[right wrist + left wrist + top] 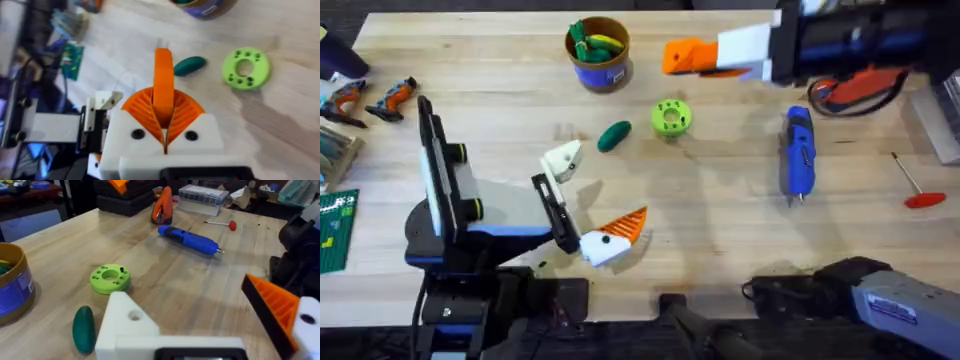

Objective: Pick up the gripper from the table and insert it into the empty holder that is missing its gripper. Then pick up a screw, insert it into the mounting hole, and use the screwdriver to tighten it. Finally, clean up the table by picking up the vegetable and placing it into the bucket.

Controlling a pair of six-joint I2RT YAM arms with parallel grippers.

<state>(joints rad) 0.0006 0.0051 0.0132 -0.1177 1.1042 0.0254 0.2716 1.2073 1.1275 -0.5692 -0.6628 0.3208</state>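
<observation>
My right gripper [163,107] is shut on the gripper [163,70], an orange wedge standing upright between its ribbed pads. In the overhead view my right gripper [685,57] hangs over the back of the table, right of the bucket [598,52]. My left gripper [595,195] is open near the table's front. One side is the bare white holder [127,325] with a mounting hole; the other finger [272,310] has an orange tip. The dark green vegetable [614,135] lies between holder and bucket. The blue screwdriver [798,152] lies to the right.
A lime-green disc [671,117] with holes sits beside the vegetable. A thin rod with a red handle [915,185] lies at the far right, and an orange-red tool [855,88] behind the screwdriver. Small tools [370,98] and a green board [335,230] lie along the left edge.
</observation>
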